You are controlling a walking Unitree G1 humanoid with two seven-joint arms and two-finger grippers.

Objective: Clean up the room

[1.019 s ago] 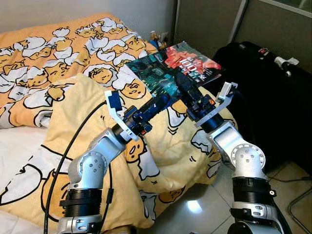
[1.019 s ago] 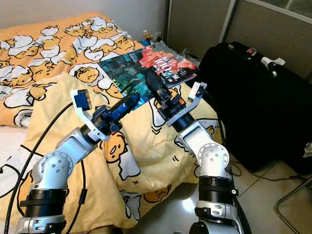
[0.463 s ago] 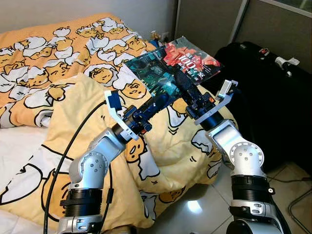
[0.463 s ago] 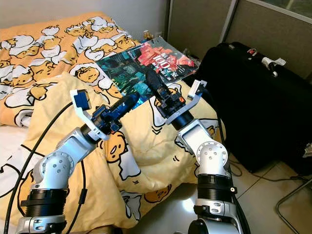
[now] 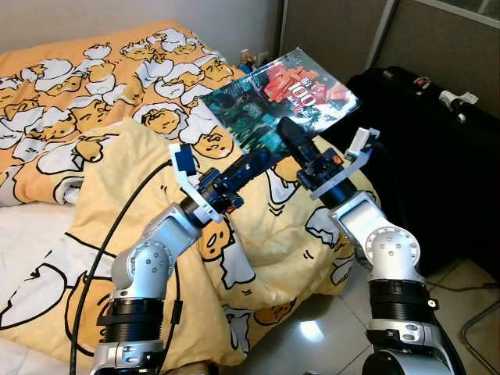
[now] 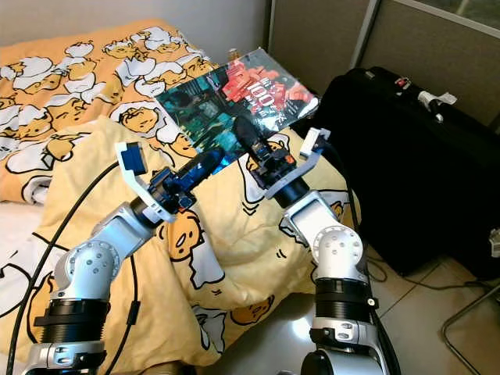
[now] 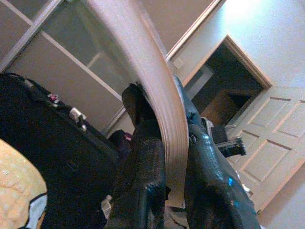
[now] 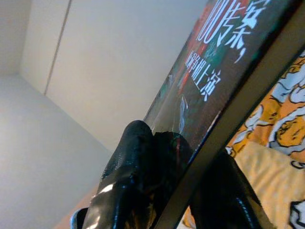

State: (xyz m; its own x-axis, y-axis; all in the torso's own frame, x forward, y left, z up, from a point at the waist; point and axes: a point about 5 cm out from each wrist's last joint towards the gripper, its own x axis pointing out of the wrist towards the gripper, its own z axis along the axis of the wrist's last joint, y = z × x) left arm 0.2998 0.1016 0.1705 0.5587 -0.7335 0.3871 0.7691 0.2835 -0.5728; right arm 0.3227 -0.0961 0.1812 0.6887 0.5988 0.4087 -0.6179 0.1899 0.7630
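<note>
A bed [image 5: 47,226] under a yellow cartoon-print quilt [image 5: 117,168], a black suitcase [image 5: 437,156] just beside it. Both arms are up over the quilt. The left gripper [image 5: 262,160] has its fingers [image 7: 143,157] clamped on the magazine's [image 5: 273,101] near edge, and the right gripper [image 5: 291,134] pinches the same edge, tilting it clear of the bedding. I'd call this the lift. Next comes carrying it away level, both grips firm so the floppy pages don't sag or slip.
</note>
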